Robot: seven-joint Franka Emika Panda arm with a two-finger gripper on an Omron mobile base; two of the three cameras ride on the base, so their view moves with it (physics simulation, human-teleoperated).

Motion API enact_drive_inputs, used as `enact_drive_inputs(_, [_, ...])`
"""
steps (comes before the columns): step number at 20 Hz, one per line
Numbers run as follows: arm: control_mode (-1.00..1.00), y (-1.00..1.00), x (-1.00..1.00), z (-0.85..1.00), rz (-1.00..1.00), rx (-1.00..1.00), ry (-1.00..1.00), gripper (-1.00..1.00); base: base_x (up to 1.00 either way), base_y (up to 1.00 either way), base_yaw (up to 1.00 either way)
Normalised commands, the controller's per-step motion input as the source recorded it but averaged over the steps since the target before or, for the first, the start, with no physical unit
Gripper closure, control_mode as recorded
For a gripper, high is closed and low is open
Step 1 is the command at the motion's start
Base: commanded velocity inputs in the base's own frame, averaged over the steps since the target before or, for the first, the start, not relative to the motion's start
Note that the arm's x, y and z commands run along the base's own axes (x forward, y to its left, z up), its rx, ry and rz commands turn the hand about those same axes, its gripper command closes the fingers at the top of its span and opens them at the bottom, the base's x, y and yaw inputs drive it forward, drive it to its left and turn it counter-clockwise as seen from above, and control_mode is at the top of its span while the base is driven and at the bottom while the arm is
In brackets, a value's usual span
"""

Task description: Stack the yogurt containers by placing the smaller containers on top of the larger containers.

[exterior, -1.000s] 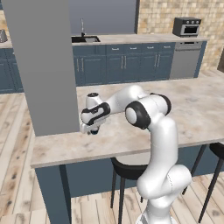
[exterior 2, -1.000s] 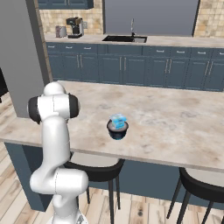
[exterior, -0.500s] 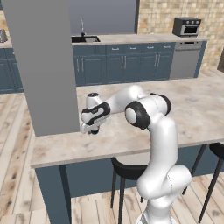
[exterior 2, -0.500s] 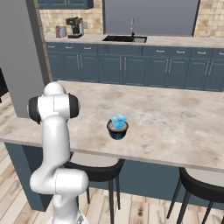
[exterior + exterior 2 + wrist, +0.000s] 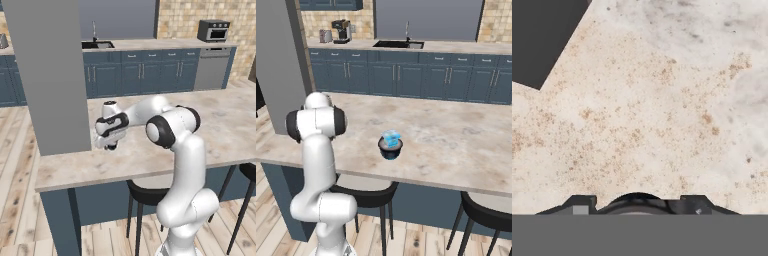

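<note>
The larger container, a wide dark bowl-shaped cup [image 5: 390, 150], stands near the counter's front edge. A light-blue boxy container [image 5: 391, 137] rests on top of it. My gripper [image 5: 111, 144] reaches down to the counter close to the grey pillar [image 5: 47, 75]. In the hand view the gripper [image 5: 637, 206] has a tiny dark round cup [image 5: 637, 198] between its fingertips [image 5: 581, 206], and the jaws are closed against its sides. Most of that cup is hidden below the frame edge.
The marble island counter [image 5: 225, 125] stretches to the right. The pillar's dark corner [image 5: 542, 35] lies just ahead of the hand. Black stools [image 5: 368, 195] stand under the front edge. Cabinets and a sink [image 5: 398, 44] line the back wall.
</note>
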Motion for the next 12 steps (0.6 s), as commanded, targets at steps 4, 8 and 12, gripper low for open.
enact_drive_inputs(4, [-1.0,-0.27,-0.11,0.34,-0.02,0.0,0.06,1.0,0.0,0.0,0.0])
enact_drive_inputs(8, [-1.0,-0.31,-0.15,0.36,0.0,0.0,0.09,1.0,0.0,0.0,0.0])
enact_drive_inputs(12, [-1.0,-0.33,-0.19,0.37,0.0,0.0,0.07,1.0,0.0,0.0,0.0])
